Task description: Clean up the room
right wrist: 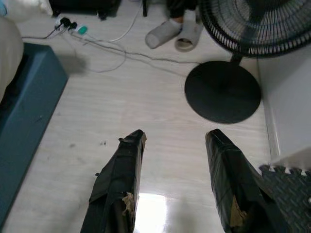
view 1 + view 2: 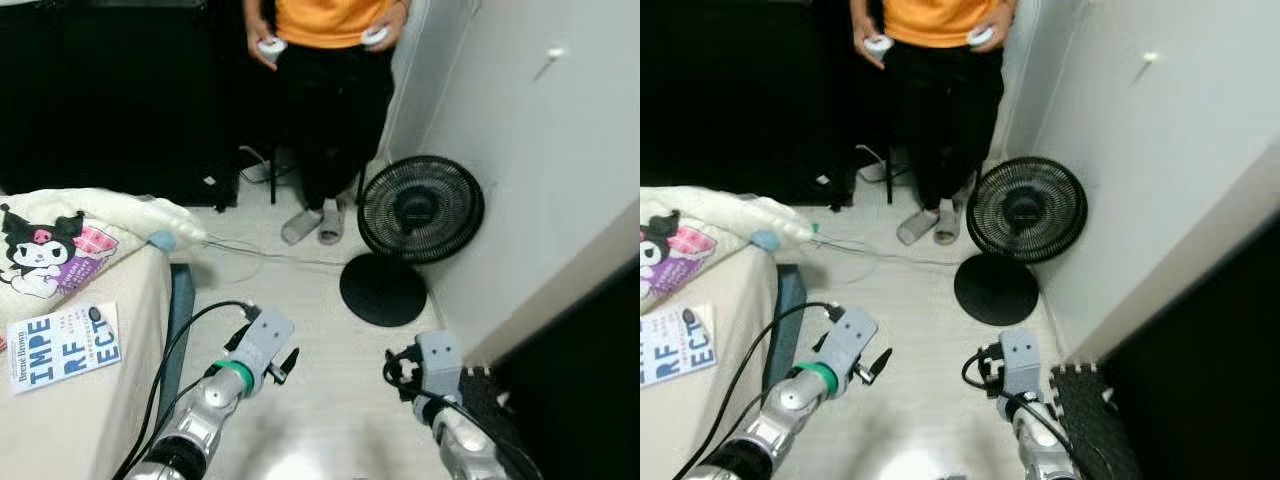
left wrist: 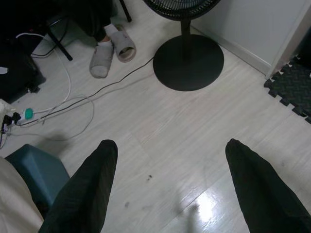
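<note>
The robot stands over a pale wood-look floor (image 2: 300,400) with both arms raised in front of it and nothing in either one. The left gripper (image 3: 170,194) has its two black fingers spread wide over bare boards, and the right gripper (image 1: 175,184) is likewise parted and empty, its taped fingertips (image 1: 127,204) hanging above a shiny patch of floor.

Judging by how things lie, the tidying has hardly begun, or at least nothing is in hand at this moment. The things that look like candidates are well apart from both grippers. A white paperback book with blue block lettering (image 2: 62,345) lies flat on the beige bed (image 2: 90,420) at the robot's left, near a cream pillow printed with a black-and-pink cartoon character (image 2: 50,250). A tangle of thin white and grey cables (image 3: 63,104) trails across the floor toward a plug with a green tip (image 3: 28,114) beside the bed's corner. A black pedestal fan (image 2: 420,210) stands upright on its round base (image 2: 383,290) against the white wall, and looks to be in place already.

A person in an orange top (image 2: 330,20) stands ahead holding two small white controllers (possibly the teleoperation handles, though they are too small to be sure). A teal box-like edge (image 1: 24,111) sits beside the bed.
</note>
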Robot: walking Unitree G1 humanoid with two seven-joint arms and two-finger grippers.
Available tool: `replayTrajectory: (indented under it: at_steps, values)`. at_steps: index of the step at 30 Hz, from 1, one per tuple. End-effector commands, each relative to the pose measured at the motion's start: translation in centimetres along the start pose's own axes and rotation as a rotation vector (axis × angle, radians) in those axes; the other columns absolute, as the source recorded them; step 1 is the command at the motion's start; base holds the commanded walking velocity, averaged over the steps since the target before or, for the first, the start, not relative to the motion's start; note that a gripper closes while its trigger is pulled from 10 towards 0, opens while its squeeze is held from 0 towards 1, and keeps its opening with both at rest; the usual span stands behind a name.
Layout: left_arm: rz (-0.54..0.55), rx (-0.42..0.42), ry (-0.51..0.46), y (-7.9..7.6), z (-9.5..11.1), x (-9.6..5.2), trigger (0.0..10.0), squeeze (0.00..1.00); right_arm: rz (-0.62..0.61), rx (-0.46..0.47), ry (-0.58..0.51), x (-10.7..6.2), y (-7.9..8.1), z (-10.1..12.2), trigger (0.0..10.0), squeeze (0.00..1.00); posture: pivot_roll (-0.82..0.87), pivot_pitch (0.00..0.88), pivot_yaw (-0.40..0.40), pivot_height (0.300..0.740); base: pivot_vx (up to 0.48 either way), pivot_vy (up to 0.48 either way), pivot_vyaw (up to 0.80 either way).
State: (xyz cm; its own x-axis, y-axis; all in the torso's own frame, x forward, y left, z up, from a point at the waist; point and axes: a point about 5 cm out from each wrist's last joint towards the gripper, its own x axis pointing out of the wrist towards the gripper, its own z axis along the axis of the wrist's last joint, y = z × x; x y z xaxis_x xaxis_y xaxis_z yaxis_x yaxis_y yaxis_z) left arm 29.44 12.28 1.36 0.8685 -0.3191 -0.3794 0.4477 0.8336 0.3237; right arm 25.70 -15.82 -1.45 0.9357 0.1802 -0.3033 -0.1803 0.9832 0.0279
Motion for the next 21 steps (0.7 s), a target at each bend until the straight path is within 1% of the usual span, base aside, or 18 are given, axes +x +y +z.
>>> replayTrajectory:
  at_steps: [1, 3, 8, 13, 14, 19, 21]
  values:
    - [-0.004, -0.010, 0.034, -0.27, -1.00, -0.36, 10.0, 0.00, 0.004, 0.011, 0.020, -0.19, 0.34, -0.52, 10.0, 0.00, 0.01, 0.068, 0.040, 0.740, 0.000, -0.352, 0.00]
    - [-0.004, -0.011, 0.034, -0.27, -0.99, -0.36, 10.0, 0.00, 0.004, 0.011, 0.020, -0.19, 0.35, -0.52, 10.0, 0.00, 0.01, 0.068, 0.040, 0.740, 0.000, -0.352, 0.00]
    - [0.002, -0.014, 0.034, -0.24, -0.92, -0.31, 10.0, 0.00, 0.005, 0.009, 0.020, -0.16, 0.38, -0.49, 10.0, 0.00, 0.01, 0.068, 0.040, 0.740, 0.000, 0.000, 0.00]
    - [0.002, -0.005, 0.026, -0.21, -0.85, -0.31, 10.0, 0.00, 0.007, 0.008, 0.019, -0.12, 0.44, -0.46, 10.0, 0.00, 0.01, 0.069, 0.040, 0.740, 0.000, -0.400, 0.00]
    - [0.001, -0.006, 0.026, -0.22, -0.86, -0.31, 10.0, 0.00, 0.007, 0.008, 0.019, -0.12, 0.46, -0.46, 10.0, 0.00, 0.01, 0.069, 0.041, 0.740, 0.244, -0.315, 0.00]
    - [0.005, -0.012, 0.029, -0.24, -0.87, -0.31, 10.0, 0.00, 0.007, 0.010, 0.020, -0.11, 0.50, -0.48, 10.0, 0.00, 0.01, 0.068, 0.041, 0.740, 0.000, 0.000, 0.00]
    - [0.014, -0.034, 0.026, -0.22, -0.79, -0.27, 10.0, 0.00, 0.006, 0.012, 0.018, -0.11, 0.51, -0.46, 10.0, 0.00, 0.01, 0.068, 0.042, 0.740, 0.000, 0.000, 0.00]
